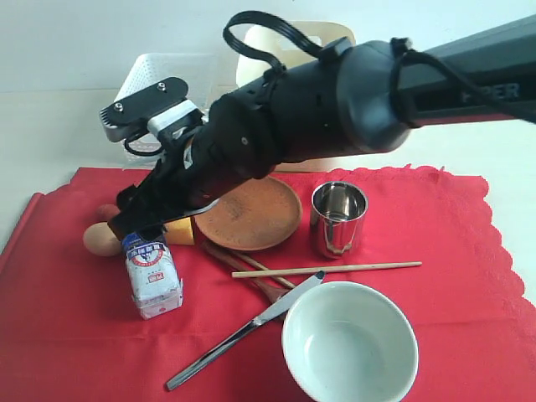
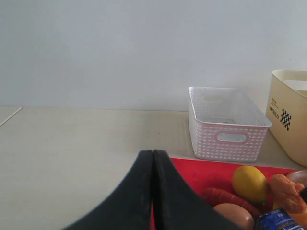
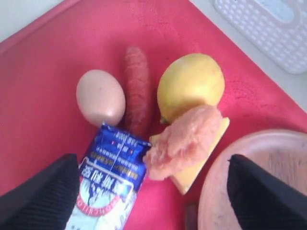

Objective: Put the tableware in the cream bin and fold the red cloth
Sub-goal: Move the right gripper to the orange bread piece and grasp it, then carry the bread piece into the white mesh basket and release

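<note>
One plate (image 1: 249,213), one cup (image 1: 338,219), one bowl (image 1: 349,342); right gripper (image 3: 151,165) spread wide, left gripper (image 2: 153,157) closed.

The red cloth (image 1: 67,318) is spread flat on the tabletop. On it are placed the brown plate (image 1: 249,213), the upright steel cup (image 1: 338,219), the empty pale bowl (image 1: 349,343), the knife (image 1: 243,332), and the chopsticks (image 1: 327,269) laid across the wooden spoon (image 1: 266,289). The cream bin (image 1: 332,33) is positioned upright behind the cloth.
</note>
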You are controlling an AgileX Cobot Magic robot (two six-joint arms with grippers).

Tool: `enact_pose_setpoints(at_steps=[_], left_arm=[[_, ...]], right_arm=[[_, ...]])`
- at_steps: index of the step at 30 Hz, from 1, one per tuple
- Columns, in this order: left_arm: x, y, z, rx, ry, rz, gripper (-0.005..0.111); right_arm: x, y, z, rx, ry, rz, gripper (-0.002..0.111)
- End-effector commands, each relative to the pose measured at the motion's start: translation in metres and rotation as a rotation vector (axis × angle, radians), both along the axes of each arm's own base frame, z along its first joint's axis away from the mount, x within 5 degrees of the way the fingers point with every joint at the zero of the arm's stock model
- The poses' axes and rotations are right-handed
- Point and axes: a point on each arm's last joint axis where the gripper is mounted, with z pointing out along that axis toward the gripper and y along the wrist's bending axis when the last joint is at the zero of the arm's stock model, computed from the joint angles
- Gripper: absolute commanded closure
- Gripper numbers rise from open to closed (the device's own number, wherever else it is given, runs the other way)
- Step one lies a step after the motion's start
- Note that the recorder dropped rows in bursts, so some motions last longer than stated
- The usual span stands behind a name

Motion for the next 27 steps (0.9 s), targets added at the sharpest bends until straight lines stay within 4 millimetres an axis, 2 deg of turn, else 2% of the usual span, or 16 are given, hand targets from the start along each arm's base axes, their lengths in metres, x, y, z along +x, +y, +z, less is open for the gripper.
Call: enact_pose_setpoints(at_steps=[1,8,11,16,19,24,27], left_arm=[[0.000,0.000,0.001,-0.004,-0.010,0.002,0.105],[0.000,0.000,0.001,-0.004,-0.010,0.002,0.105],[0.000,0.000,0.001,-0.002,-0.010,0.001,0.105],[0.000,0.000,0.001,-0.002,-0.010,0.001,0.105],[0.000,0.000,0.001,-0.004,-0.010,0.002,0.105],[0.000,0.000,0.001,-0.004,-0.010,0.002,0.105],[0.000,0.000,0.001,-0.002,-0.010,0.001,0.105]], right_arm=[[0.022,0.006,-0.009,-0.003,-0.047,0.002,0.028],[0.035,0.008,-0.027,-0.043,-0.041,0.006,0.029],[0.036,0.007,-0.035,-0.064,-0.037,0.015,0.033],[0.037,0.008,-0.047,-0.078,-0.027,0.019,0.055],[0.038,0.007,-0.047,-0.107,-0.057,0.051,0.071],[0.036,0.005,-0.034,-0.108,-0.060,0.051,0.095],[0.034,0.004,-0.016,-0.090,-0.082,0.049,0.108]])
